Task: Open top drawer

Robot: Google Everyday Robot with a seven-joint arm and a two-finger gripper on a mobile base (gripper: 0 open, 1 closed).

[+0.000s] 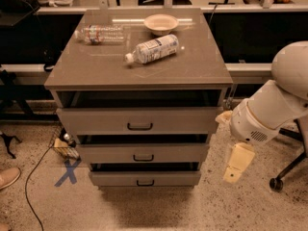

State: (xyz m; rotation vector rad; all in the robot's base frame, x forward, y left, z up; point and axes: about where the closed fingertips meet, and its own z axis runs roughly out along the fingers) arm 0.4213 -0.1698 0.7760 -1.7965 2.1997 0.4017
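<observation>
The grey-taupe cabinet (139, 71) stands in the middle of the camera view with three drawers. The top drawer (96, 121) is the widest, with a small black bar handle (140, 126) at its centre. Its front stands a little out from the cabinet, with a dark gap above it. The mid drawer (110, 153) and the smallest bottom drawer (115, 178) below it also stand slightly out. My gripper (236, 170) hangs down cream-coloured from the white arm (269, 112) to the right of the cabinet, at the height of the lower drawers, apart from them and holding nothing.
On the cabinet top lie a clear bottle (101, 34), a labelled bottle (153, 47) on its side and a bowl (160, 22). A blue X (68, 172), a cable, a shoe (7, 177) and some clutter (65, 147) are on the floor at left. A chair castor (276, 184) is at right.
</observation>
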